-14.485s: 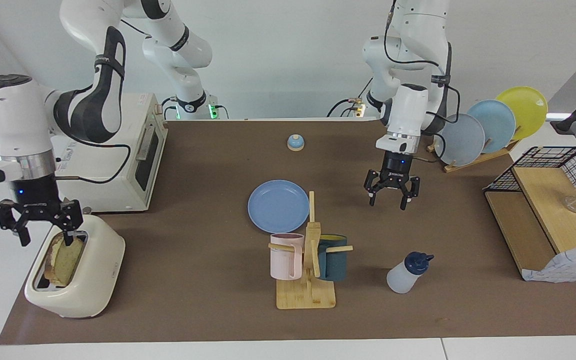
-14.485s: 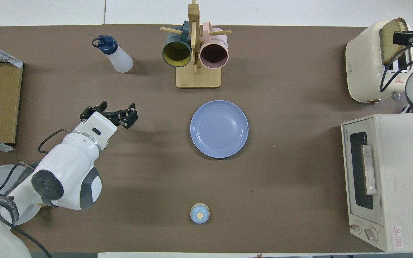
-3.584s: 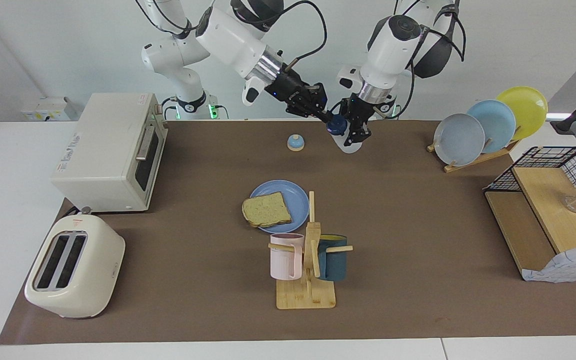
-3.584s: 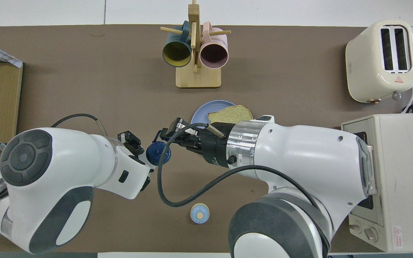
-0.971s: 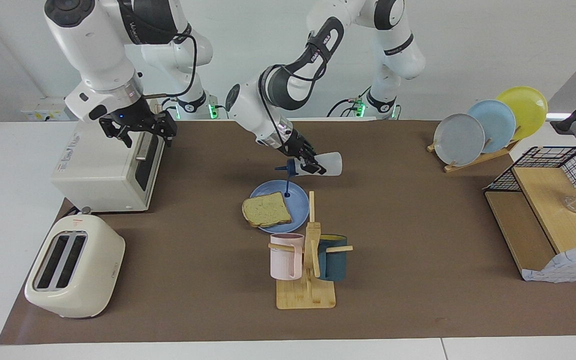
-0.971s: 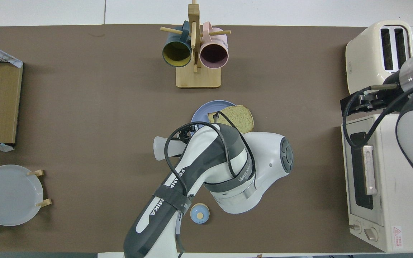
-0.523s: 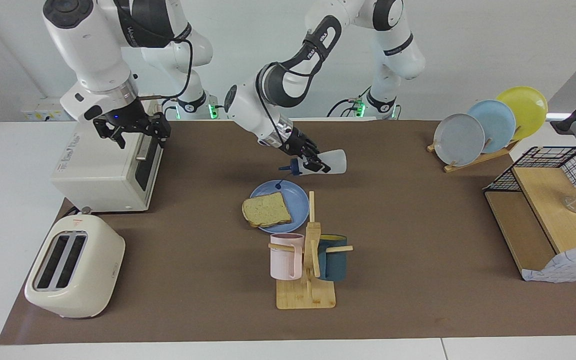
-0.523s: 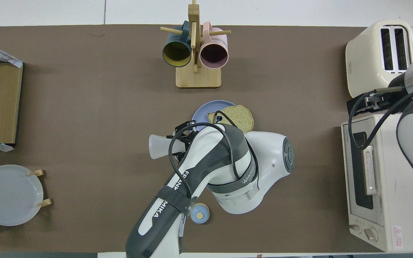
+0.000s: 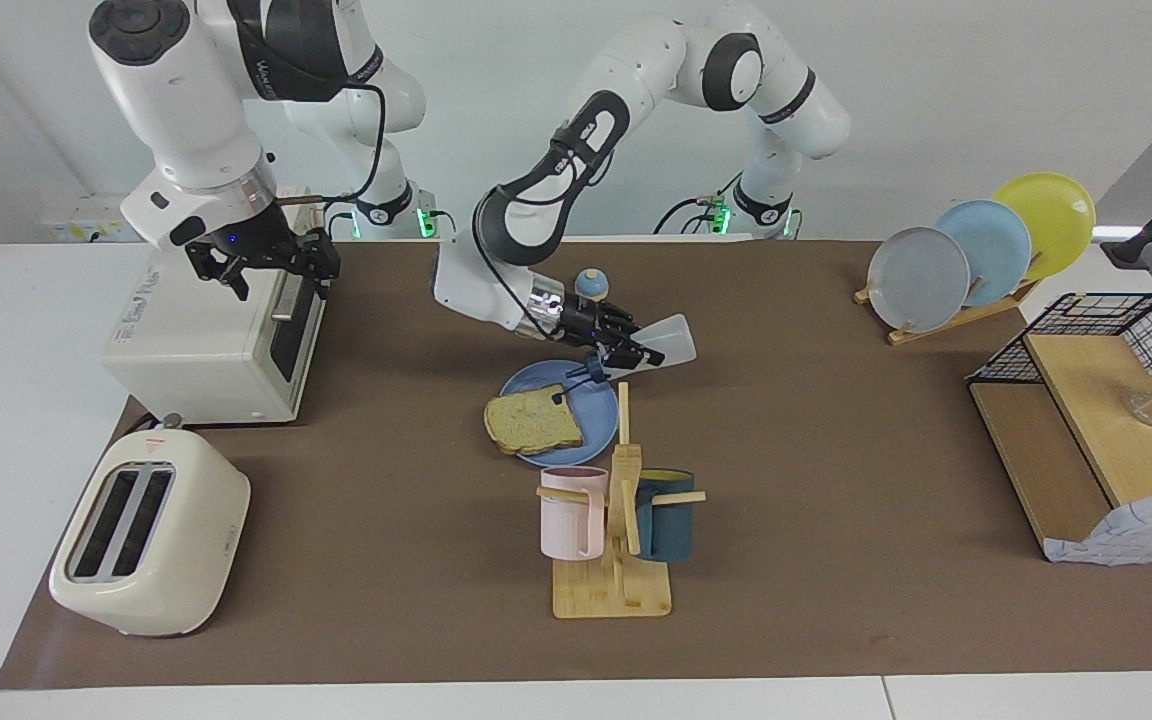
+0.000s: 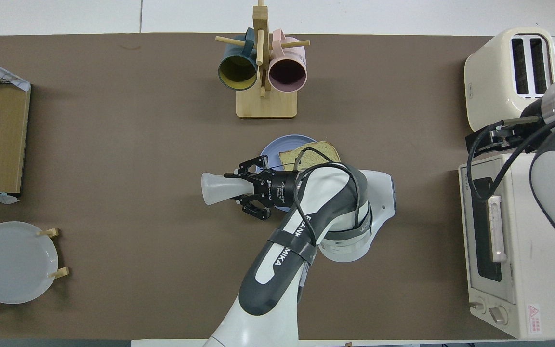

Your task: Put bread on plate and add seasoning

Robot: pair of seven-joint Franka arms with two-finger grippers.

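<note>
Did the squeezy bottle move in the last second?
Yes. The left gripper has tipped the seasoning bottle further, nozzle down. Against the plate, the nozzle now sits lower and closer to the bread.

Two glossy white arms with dark grey joint bands and round grey caps. Black two-finger grippers: left gripper [image 9: 626, 352], right gripper [image 9: 271, 262]. Silver metal rings at the wrists. Black cables looped loosely along the forearms. White lettering on a grey band. Green lights lit at both bases.
</note>
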